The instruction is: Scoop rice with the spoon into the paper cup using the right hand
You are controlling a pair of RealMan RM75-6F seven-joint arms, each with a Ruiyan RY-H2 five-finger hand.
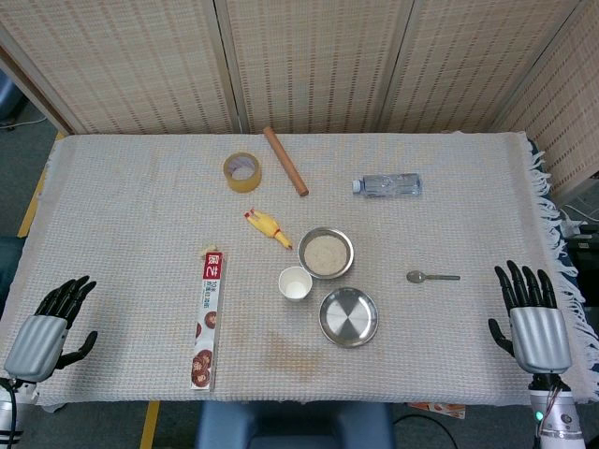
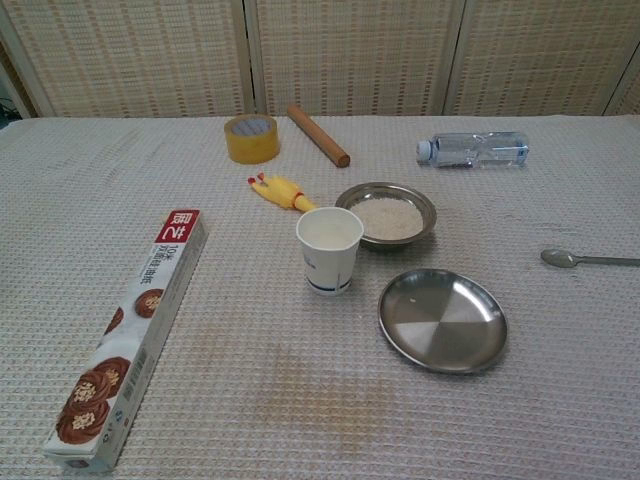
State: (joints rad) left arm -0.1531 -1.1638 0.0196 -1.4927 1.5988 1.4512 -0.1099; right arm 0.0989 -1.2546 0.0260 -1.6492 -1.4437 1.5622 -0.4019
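Table covered with a pale woven cloth (image 1: 131, 224). Right hand (image 1: 533, 318), black fingers and silver back, is held above the near right edge of the table, fingers spread and straight, holding nothing. Left hand (image 1: 49, 325) likewise at the near left edge, fingers apart, empty; neither hand shows in the chest view. Small metal spoon (image 1: 431, 277) lies flat on the cloth between the right hand and the bowls, bowl end pointing left, apart from both. Round steel bowl of white rice (image 1: 326, 253) sits near table centre; white paper cup (image 1: 296, 283) stands upright just beside it on its near left, empty as far as can be seen. Empty shallow steel dish (image 1: 348, 316) lies just in front of the rice bowl. Yellow rubber chicken toy (image 1: 267, 227) lies behind the cup. Long cling-wrap box with red end and chocolate-cake print (image 1: 207, 316) lies lengthwise to the left. Far side: roll of yellowish tape (image 1: 242, 172), wooden rolling pin (image 1: 284, 161), clear plastic water bottle (image 1: 387, 185) on its side.
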